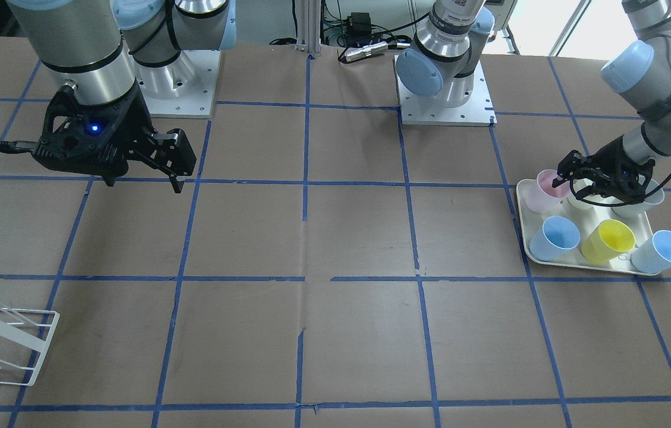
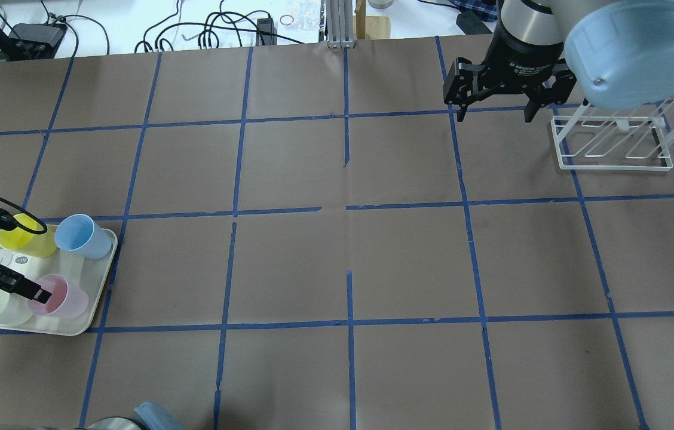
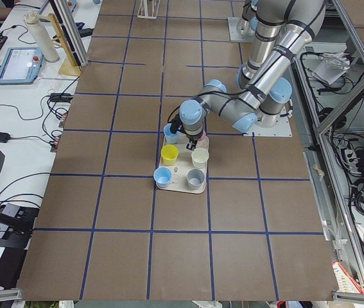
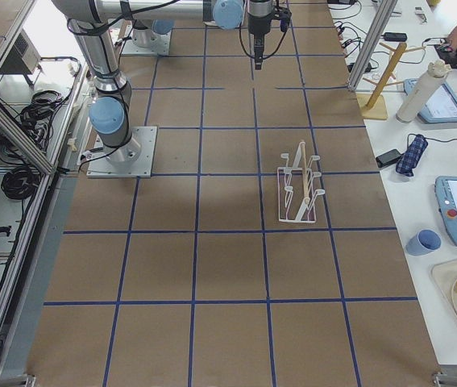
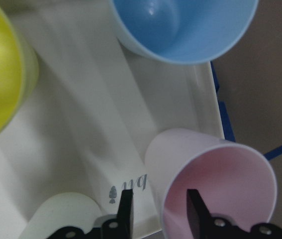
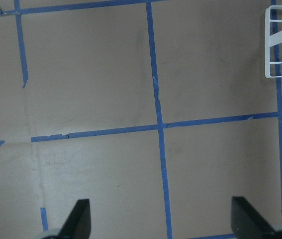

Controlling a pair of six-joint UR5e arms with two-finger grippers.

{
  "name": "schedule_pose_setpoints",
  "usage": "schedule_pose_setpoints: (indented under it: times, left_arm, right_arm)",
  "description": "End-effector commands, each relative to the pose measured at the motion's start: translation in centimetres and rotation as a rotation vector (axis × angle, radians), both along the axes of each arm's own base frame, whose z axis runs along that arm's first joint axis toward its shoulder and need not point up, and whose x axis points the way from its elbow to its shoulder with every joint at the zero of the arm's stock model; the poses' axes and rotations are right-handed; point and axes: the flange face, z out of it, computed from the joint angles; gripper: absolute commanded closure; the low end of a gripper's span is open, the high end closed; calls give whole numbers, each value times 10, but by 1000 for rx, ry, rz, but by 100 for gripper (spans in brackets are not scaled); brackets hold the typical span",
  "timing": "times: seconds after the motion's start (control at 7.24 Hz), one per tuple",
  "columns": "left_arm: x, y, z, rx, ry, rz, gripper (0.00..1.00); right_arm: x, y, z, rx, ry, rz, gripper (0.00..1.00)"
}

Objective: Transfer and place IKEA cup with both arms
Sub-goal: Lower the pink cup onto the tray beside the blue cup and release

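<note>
Left gripper (image 5: 158,206) over the tray (image 5: 81,124), jaws parted astride the rim of the pink IKEA cup (image 5: 220,184), right gripper (image 2: 495,113) spread wide, near the white rack (image 2: 612,161)

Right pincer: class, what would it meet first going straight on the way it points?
Probably the brown table: the right pincer points roughly down at it; the white rack sits off to one side.

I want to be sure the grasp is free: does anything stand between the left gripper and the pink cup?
Nothing visible does. The left gripper straddles the wall of the pink cup, one finger inside and one outside, over the tray. The cream-white cup stands close beside the outer finger, not between gripper and cup.
</note>
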Motion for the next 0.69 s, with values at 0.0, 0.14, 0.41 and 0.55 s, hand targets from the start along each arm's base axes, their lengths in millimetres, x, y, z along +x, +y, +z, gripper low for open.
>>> schedule_pose_setpoints:
  times: [0.0,0.14,0.41,0.55]
  left_arm:
    - [-3,-8,36,0,-16,44,22]
    - [-12,-23,64,-3,-28,41,17]
    - [-78,-51,136,-32,-92,64,7]
    - [-127,-63,169,-29,-119,132,4]
  right_arm:
    - [0,0,0,0,0,0,0]
    - [0,0,0,0,0,0,0]
    - [0,0,0,0,2,0,0]
    - [0,0,0,0,2,0,0]
